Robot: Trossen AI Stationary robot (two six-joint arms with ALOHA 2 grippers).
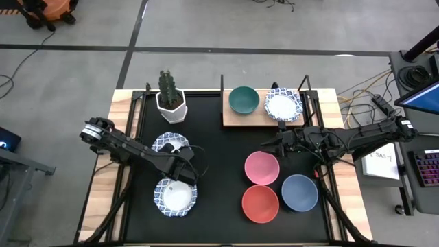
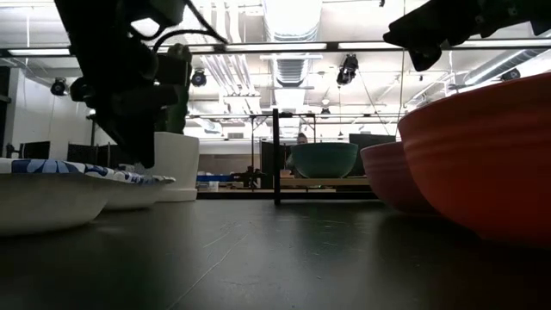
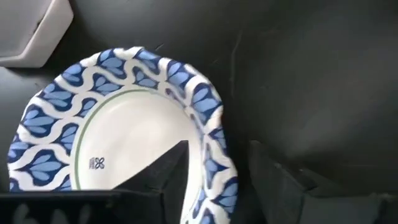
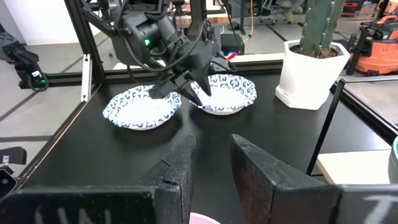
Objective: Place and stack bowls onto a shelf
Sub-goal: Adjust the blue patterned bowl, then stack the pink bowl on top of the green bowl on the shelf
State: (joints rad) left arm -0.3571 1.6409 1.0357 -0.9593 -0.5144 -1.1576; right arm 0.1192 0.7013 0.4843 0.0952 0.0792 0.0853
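Note:
Two white bowls with blue patterned rims sit on the black tabletop at the left, one farther (image 1: 169,143) and one nearer (image 1: 175,196). My left gripper (image 1: 184,160) is open and slants down between them. One finger (image 3: 169,169) is over the far bowl's inside (image 3: 124,137) and the other (image 3: 280,186) is outside its rim. On the wooden shelf (image 1: 236,120) rest a green bowl (image 1: 243,99) and a patterned bowl (image 1: 283,105). My right gripper (image 4: 211,168) hovers open and level with nothing between its fingers, just past the pink bowl (image 1: 262,168). My left gripper straddles the far patterned bowl's rim (image 3: 211,124) on the side toward the near bowl, coming down at a slant. The bowl sits flat on the tabletop. Whether either finger touches the bowl, I cannot tell.
A white faceted pot with a cactus (image 1: 170,99) stands at the far left, close behind the far patterned bowl. A red bowl (image 1: 260,204) and a blue bowl (image 1: 299,193) sit near the front right. Thin black posts (image 1: 222,89) flank the shelf.

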